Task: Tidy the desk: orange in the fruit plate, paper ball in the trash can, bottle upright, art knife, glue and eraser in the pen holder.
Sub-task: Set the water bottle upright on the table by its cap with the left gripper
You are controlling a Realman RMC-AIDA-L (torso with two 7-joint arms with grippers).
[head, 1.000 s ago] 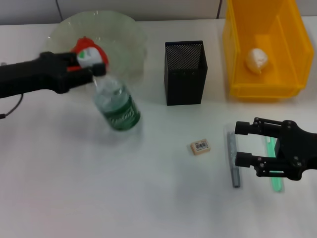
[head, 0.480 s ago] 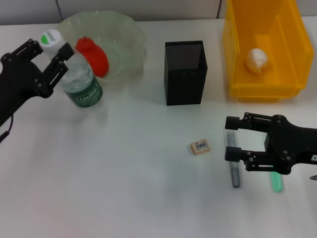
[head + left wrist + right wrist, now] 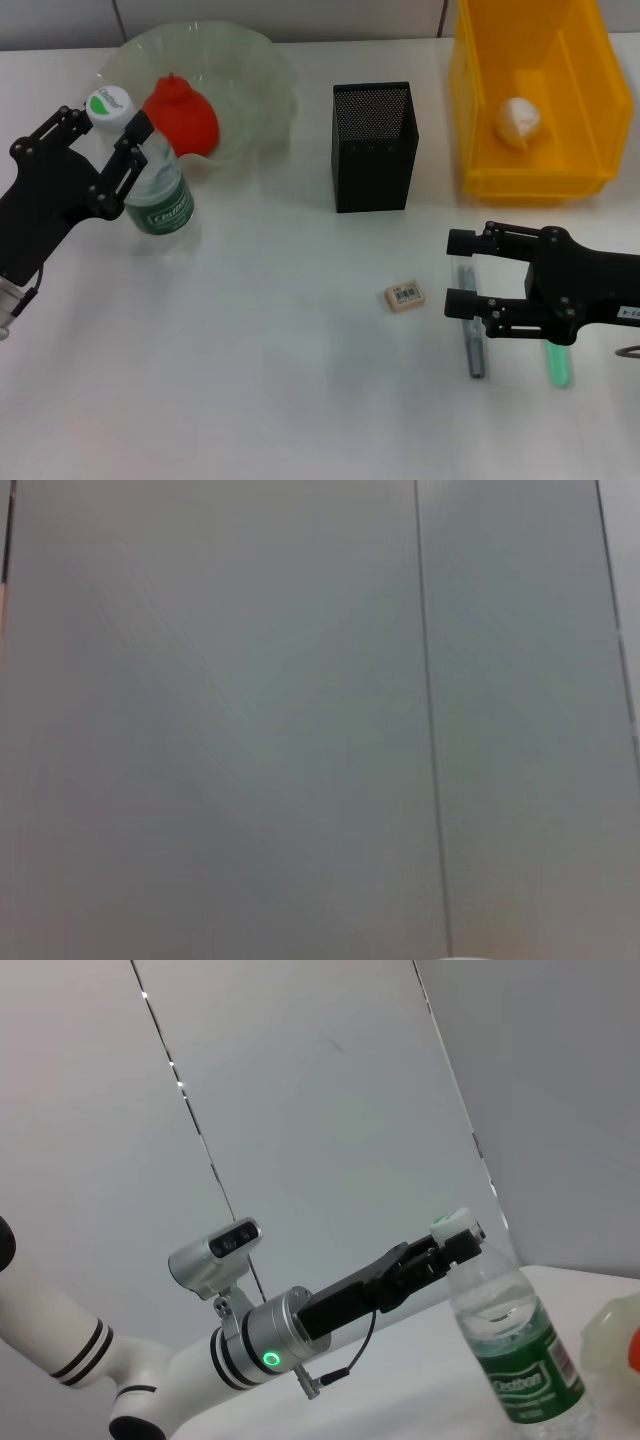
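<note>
Your left gripper (image 3: pixel 100 160) has its fingers closed on the bottle (image 3: pixel 150 175), up near the white cap. You are still clamping it by the neck. The bottle stands upright on the desk (image 3: pixel 250 380) just in front of the fruit plate (image 3: pixel 255 75), which suits a release once it is set on its base.

The orange (image 3: pixel 182 115) sits in the plate; the paper ball (image 3: pixel 518 118) lies in the trash can (image 3: pixel 470 120) — both look done.

Your right gripper (image 3: pixel 462 272) hangs open well above the desk, jaws straddling the top end of the grey rod (image 3: pixel 470 330), probably the art knife. The glue (image 3: pixel 556 362) lies just beside it, partly under the arm. The eraser (image 3: pixel 404 296) lies apart, nearer the pen holder (image 3: pixel 373 145), which appears empty.

Judgement: an open gripper above the rod suggests a pinch is next.
</note>
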